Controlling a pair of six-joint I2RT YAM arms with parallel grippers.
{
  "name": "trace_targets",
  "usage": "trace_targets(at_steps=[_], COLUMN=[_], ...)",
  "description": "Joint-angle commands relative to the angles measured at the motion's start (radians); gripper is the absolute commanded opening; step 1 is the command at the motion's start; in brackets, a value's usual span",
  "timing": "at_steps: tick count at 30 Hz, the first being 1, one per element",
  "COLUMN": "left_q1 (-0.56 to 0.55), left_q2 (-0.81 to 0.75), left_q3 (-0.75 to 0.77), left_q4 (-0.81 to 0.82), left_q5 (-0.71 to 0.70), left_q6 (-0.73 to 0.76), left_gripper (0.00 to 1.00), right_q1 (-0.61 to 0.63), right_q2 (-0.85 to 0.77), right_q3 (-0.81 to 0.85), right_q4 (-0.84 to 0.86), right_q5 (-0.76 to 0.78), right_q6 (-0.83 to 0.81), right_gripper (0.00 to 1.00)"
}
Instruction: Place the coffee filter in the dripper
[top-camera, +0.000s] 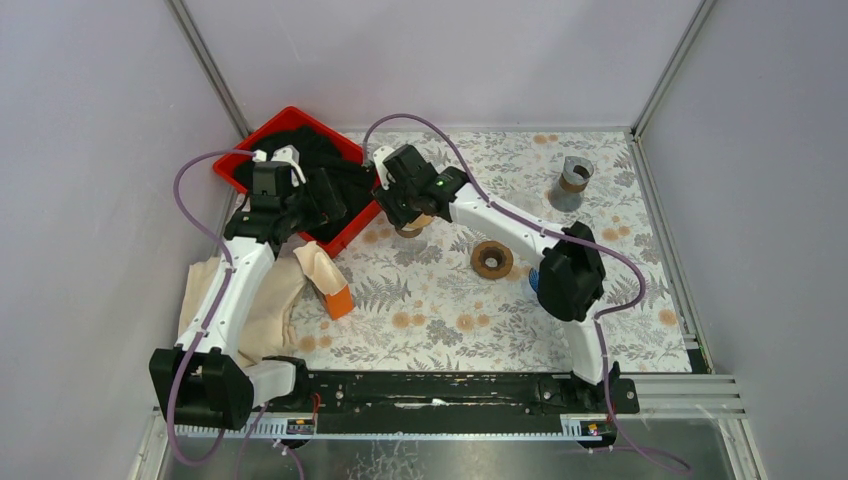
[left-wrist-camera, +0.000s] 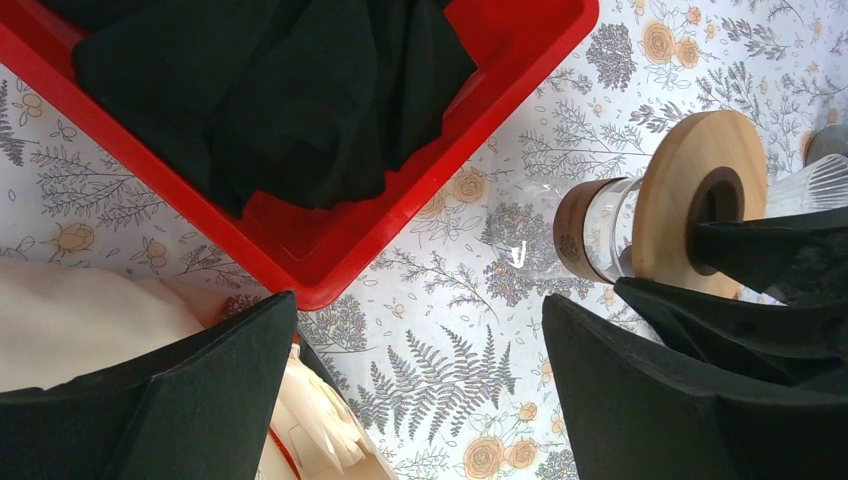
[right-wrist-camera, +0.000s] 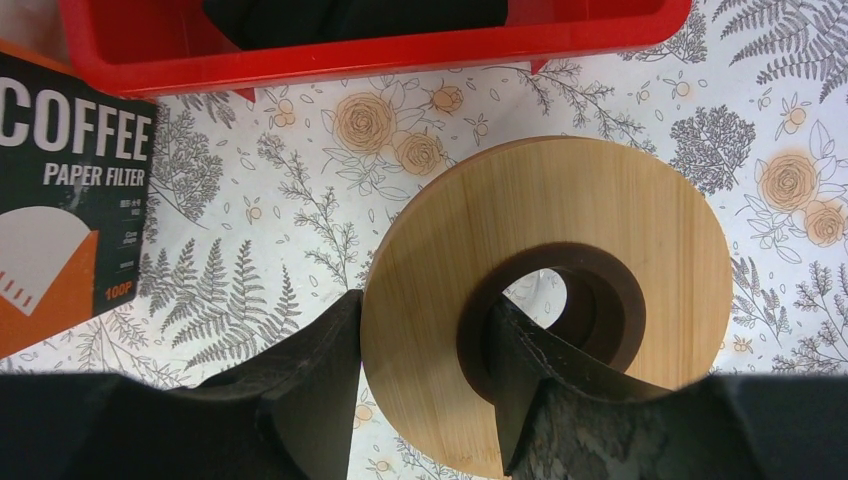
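Nearest the arm bases, a pack of paper coffee filters (top-camera: 325, 275) lies on the flowered tablecloth (top-camera: 430, 310), against a beige cloth (top-camera: 262, 300). Just beyond, the left gripper (left-wrist-camera: 416, 300) hangs wide open and empty by the corner of a red tray (left-wrist-camera: 320, 250) that holds black cloth (left-wrist-camera: 300, 100). The right gripper (right-wrist-camera: 422, 300) is pinched on the wooden dripper ring (right-wrist-camera: 560, 200), with one finger inside its hole and one outside. A glass vessel (top-camera: 572, 185) stands farther back.

The near-middle surface (top-camera: 440, 320) lies open, while the red tray (top-camera: 345, 238) and filter pack (top-camera: 336, 298) crowd its left side.
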Motion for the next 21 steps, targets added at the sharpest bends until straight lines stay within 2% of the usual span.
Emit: trace_targets(at_steps=[1, 21], left_q1=[0.012, 0.018], left_q2=[0.005, 0.025], left_q3=[-0.008, -0.01], left_q4=[0.025, 0.027], left_q5=[0.022, 0.06], left_q6=[-0.007, -0.005], left_gripper=[1.0, 1.0], right_q1=[0.015, 0.034], right_q2=[0.013, 0.042], right_q3=[0.075, 0.096], right_q4=[0.007, -0.03], right_q5=[0.04, 0.021], right_q6=[-0.026, -0.027], right_gripper=[0.41, 0.61])
